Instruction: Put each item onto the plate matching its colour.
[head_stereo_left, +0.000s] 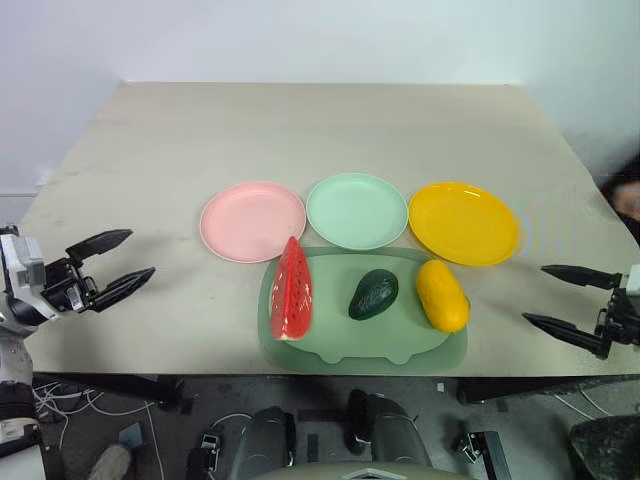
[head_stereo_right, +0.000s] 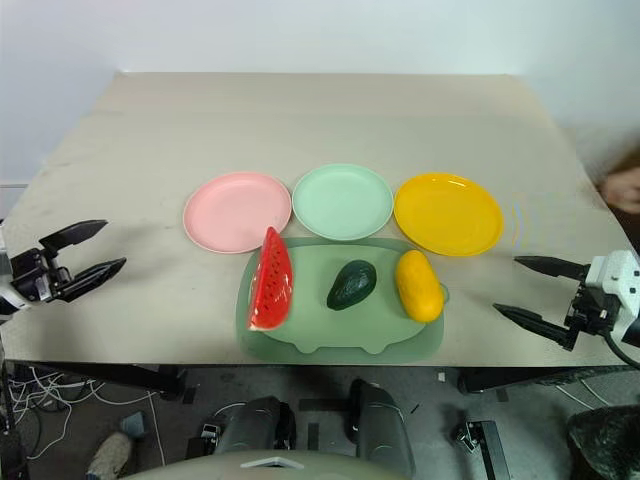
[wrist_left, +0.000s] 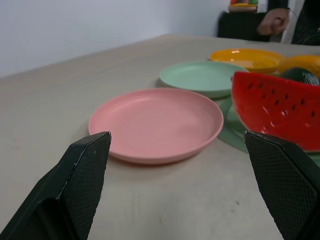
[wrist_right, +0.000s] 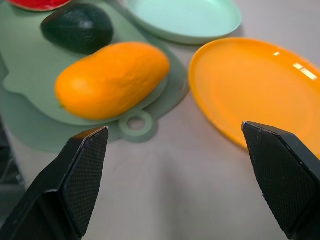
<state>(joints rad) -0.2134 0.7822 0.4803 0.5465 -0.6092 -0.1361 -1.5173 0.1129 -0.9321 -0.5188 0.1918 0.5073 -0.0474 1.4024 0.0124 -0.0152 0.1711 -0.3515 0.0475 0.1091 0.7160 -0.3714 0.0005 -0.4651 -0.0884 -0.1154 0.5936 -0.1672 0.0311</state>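
Both end effectors, left (head_stereo_left: 112, 262) & right (head_stereo_left: 566, 297), spread wide w/ nothing held; watermelon (head_stereo_left: 291, 291), avocado (head_stereo_left: 374, 294), mango (head_stereo_left: 442, 294) seemingly untouched on mat (head_stereo_left: 330, 345).

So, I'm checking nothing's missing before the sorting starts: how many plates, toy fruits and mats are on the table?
Plates: 3, pink plate, mint green plate, yellow-orange plate
Toy fruits: 3, watermelon wedge, avocado, mango
Mats: 1, pale green mat
Total: 7

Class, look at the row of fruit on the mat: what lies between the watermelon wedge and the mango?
The avocado lies between the watermelon wedge and the mango, all on the mat, seen in the left eye view.
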